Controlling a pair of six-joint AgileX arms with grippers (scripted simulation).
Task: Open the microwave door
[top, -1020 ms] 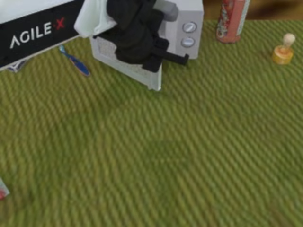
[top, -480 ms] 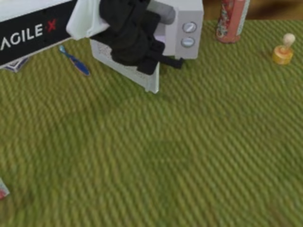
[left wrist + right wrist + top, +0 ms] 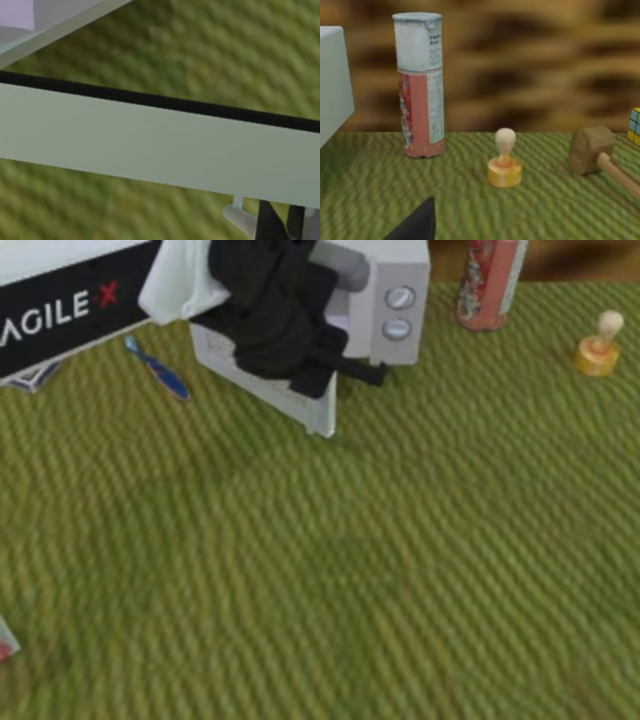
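Your left pincer sits at the microwave door, swung ajar toward 5 o'clock from the microwave; its grasp can't be told.

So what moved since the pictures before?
The left gripper drew back toward the table's left, swinging the microwave door a little wider; since half a second ago, hardly anything. The microwave, toothbrush, can and stamp stayed put.

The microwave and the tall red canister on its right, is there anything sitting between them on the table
No. In the top view the strip between the microwave and the red canister is bare green cloth; the yellow stamp stands beyond the canister, farther right.
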